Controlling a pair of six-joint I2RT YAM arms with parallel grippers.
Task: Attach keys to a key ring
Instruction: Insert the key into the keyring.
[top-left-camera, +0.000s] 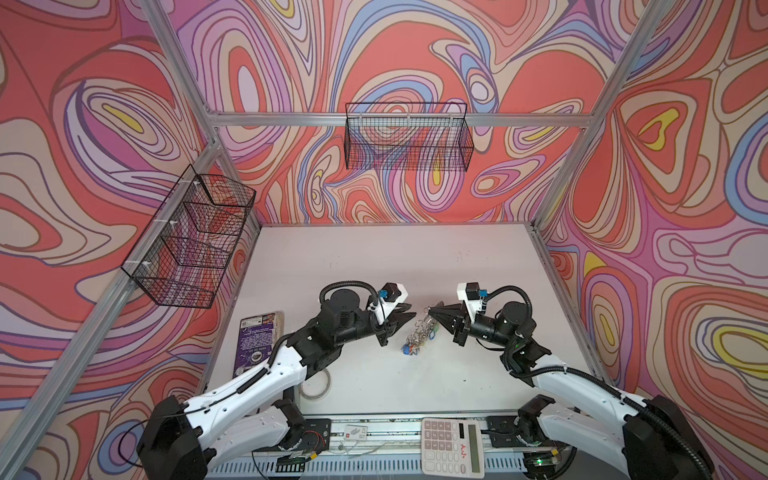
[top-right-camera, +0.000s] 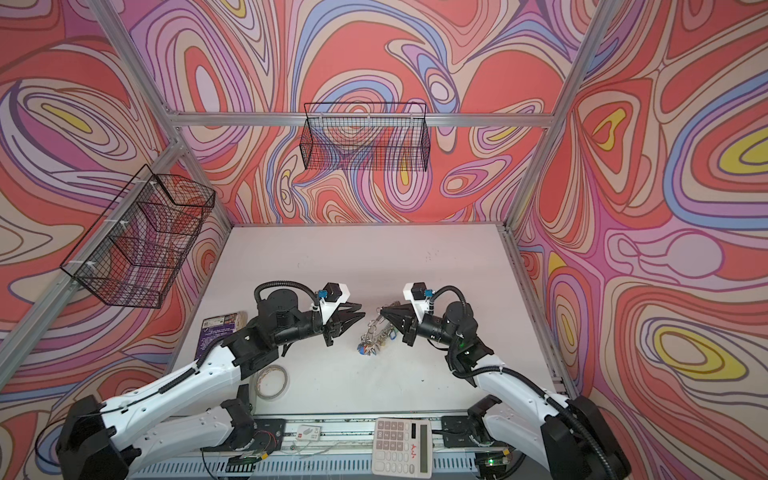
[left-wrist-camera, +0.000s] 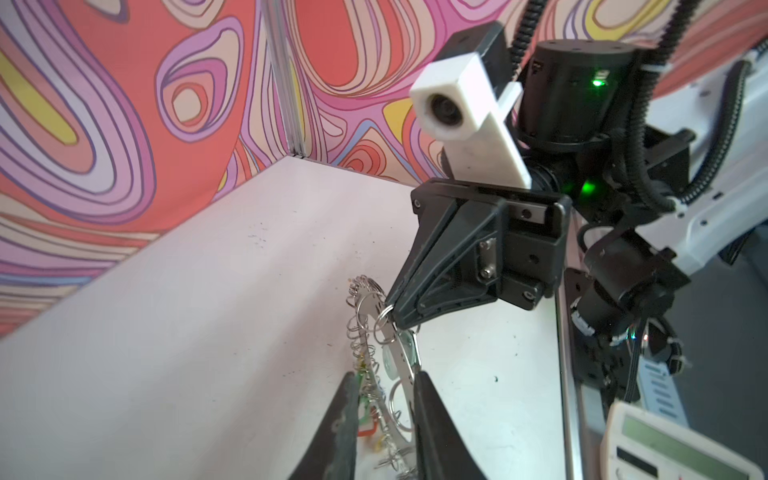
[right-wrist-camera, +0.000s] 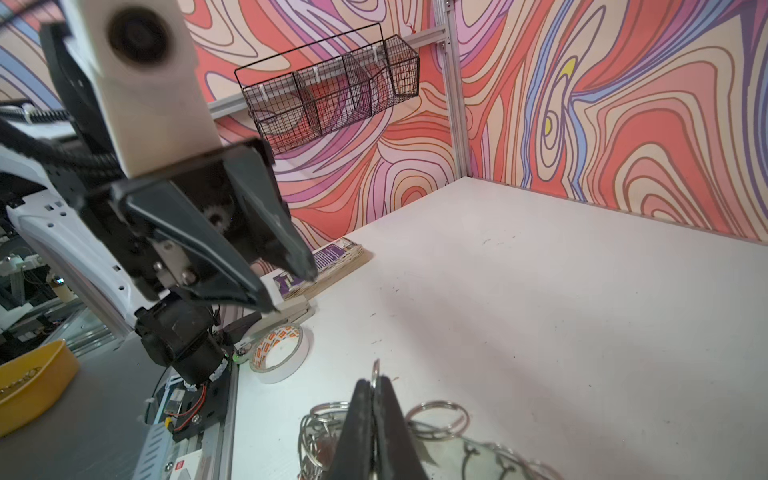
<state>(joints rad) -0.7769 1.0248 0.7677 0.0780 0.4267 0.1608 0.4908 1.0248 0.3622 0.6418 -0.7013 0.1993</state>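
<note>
The key ring (top-left-camera: 422, 326) hangs on edge above the table (top-left-camera: 374, 257), near its middle, pinched at its upper rim by the right gripper (top-left-camera: 431, 311), whose jaws are closed flat on the thin metal, as the right wrist view shows. Held this way the big disc drops straight down and turns its fringe of small split rings toward the other arm, which seems the reason for the hold: one arm steadies the ring so that the other can work at it. The keys (top-left-camera: 409, 348), with blue, green and red tags, dangle in a bunch from the lower rim, clear of the table. The left gripper (top-left-camera: 412, 312) faces the ring from just beside it, jaws parted a little and holding nothing; in its own wrist view the ring's band shows between its two fingers (left-wrist-camera: 432, 415), so it looks lined up to come in on the rim or on a small ring there. Nothing lies between the two grippers but the ring itself. Off to the left side a roll of tape (top-left-camera: 316, 384) and a purple booklet (top-left-camera: 257, 336) lie well apart from the work, and a calculator (top-left-camera: 453, 446) sits on the front rail.
</note>
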